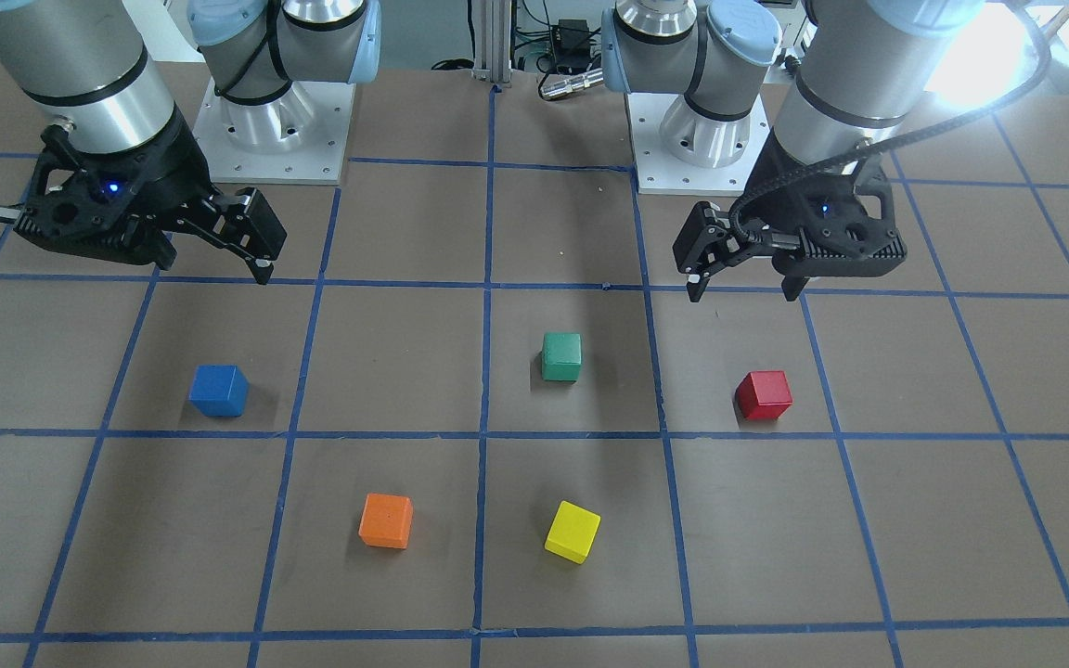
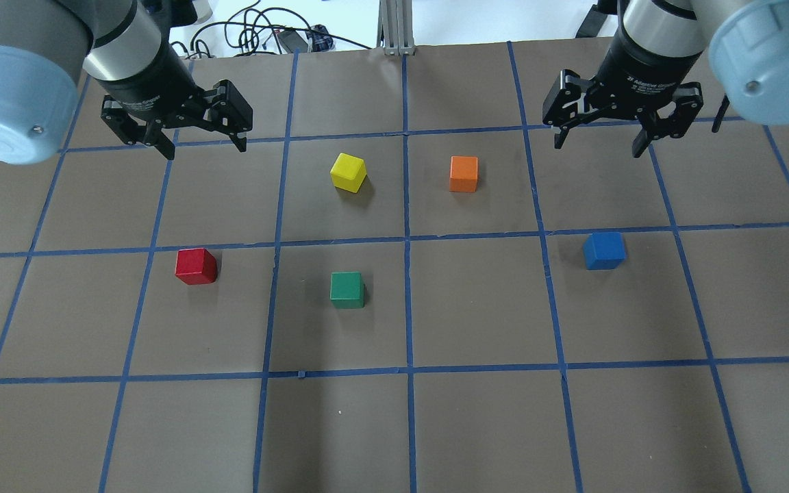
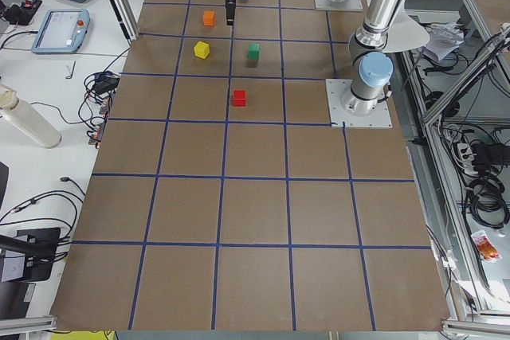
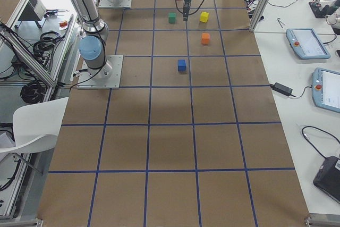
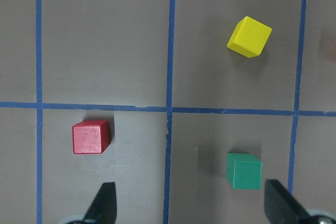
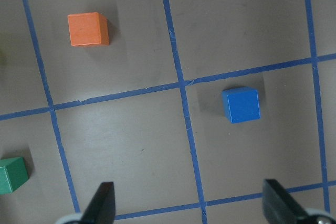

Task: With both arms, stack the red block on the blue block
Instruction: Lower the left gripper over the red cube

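Observation:
The red block (image 1: pixel 764 394) sits on the brown table on my left side; it also shows in the overhead view (image 2: pixel 196 266) and the left wrist view (image 5: pixel 91 136). The blue block (image 1: pixel 218 390) sits on my right side, also in the overhead view (image 2: pixel 604 250) and the right wrist view (image 6: pixel 241 105). My left gripper (image 2: pixel 206 149) is open and empty, held high above the table beyond the red block. My right gripper (image 2: pixel 598 149) is open and empty, held high beyond the blue block. Both blocks lie apart, several grid squares from each other.
A green cube (image 2: pixel 347 289), a yellow cube (image 2: pixel 348 172) and an orange cube (image 2: pixel 464 173) lie between the two task blocks near the table's middle. The arms' base plates (image 1: pixel 275 139) stand at the robot's edge. Blue tape lines grid the table.

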Action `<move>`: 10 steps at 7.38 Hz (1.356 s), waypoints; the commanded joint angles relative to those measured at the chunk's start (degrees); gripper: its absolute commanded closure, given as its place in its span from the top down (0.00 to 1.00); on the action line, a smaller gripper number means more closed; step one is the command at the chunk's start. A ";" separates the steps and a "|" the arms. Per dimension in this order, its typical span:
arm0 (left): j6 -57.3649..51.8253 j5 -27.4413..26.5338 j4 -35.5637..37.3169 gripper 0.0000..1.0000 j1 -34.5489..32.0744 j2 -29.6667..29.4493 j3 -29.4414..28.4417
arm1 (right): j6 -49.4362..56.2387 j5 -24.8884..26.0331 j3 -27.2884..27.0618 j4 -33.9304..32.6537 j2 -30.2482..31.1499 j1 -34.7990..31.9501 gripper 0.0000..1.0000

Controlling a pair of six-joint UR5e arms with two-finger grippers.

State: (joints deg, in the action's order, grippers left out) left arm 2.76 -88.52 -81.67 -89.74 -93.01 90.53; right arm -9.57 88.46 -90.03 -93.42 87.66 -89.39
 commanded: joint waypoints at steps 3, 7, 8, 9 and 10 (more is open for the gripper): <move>-0.56 -0.07 0.28 1.00 0.44 0.29 0.97 | -0.01 0.04 -0.32 -0.09 -0.20 0.00 1.00; -11.78 -0.08 1.16 1.00 12.63 -0.32 4.46 | 0.08 -0.05 -0.15 -0.09 -0.38 0.00 1.00; -12.42 -0.25 5.25 1.00 13.96 -1.37 7.96 | -0.18 -0.04 -0.32 -0.09 -0.38 0.00 1.00; -12.86 -0.25 11.30 1.00 14.15 -2.34 13.04 | -0.19 -0.13 -0.32 -0.09 -0.47 0.00 1.00; -13.91 -0.34 17.97 1.00 14.15 -3.31 17.96 | -0.27 -0.13 -0.32 -0.09 -0.47 0.00 1.00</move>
State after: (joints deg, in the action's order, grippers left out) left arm -9.94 -88.77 -71.19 -76.05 -95.13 102.62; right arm -9.74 88.36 -90.32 -93.52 87.22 -89.38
